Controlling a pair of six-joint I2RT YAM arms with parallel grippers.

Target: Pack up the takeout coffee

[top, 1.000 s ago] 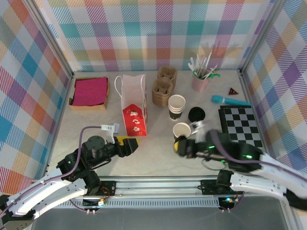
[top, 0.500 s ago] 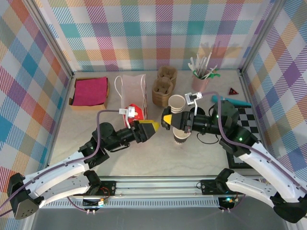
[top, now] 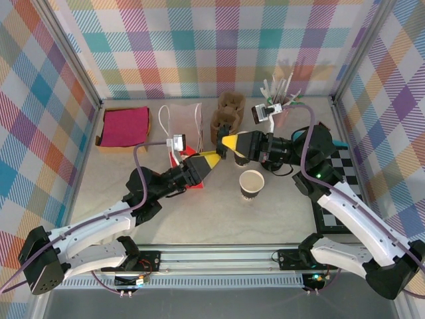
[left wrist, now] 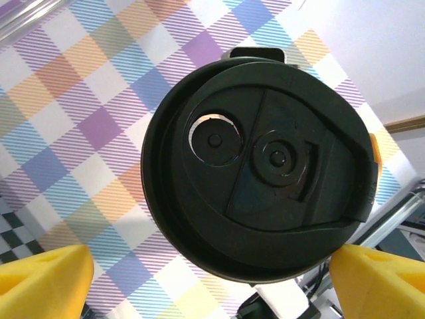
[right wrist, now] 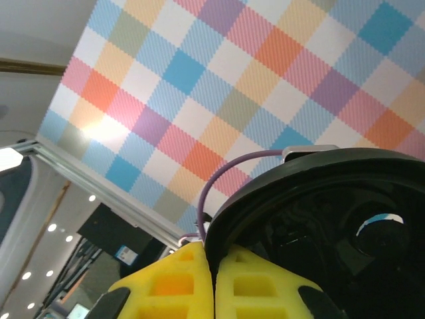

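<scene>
The right fingers (right wrist: 172,279) are closed on the rim of one black lid (left wrist: 259,166), pinching it by its edge up in the air above the middle of the desk (top: 199,216). The left fingers (left wrist: 40,279) stand spread wide, one yellow tip on either side of that lid and clear of it, gripping nothing. The lid's top faces the left wrist squarely, so it stands on edge rather than lying flat.

The cup (top: 252,184) it belongs to stands on the desk, upright, mouth up and uncovered, white above and dark brown below. It lies below both pairs of fingers and towards the arm bases, a little to the robot's right of the lid. The two arms look about equally near to it, but the right one carries the lid, so capping falls to it. I judge the lid must be turned flat and brought down over the cup's mouth.

Counted: one single cup, one stack of cups, one lid, one paper bag (top: 182,123) behind the left arm, two cardboard carriers (top: 231,102), one pot of straws (top: 282,100), one box of red napkins (top: 125,126)
</scene>
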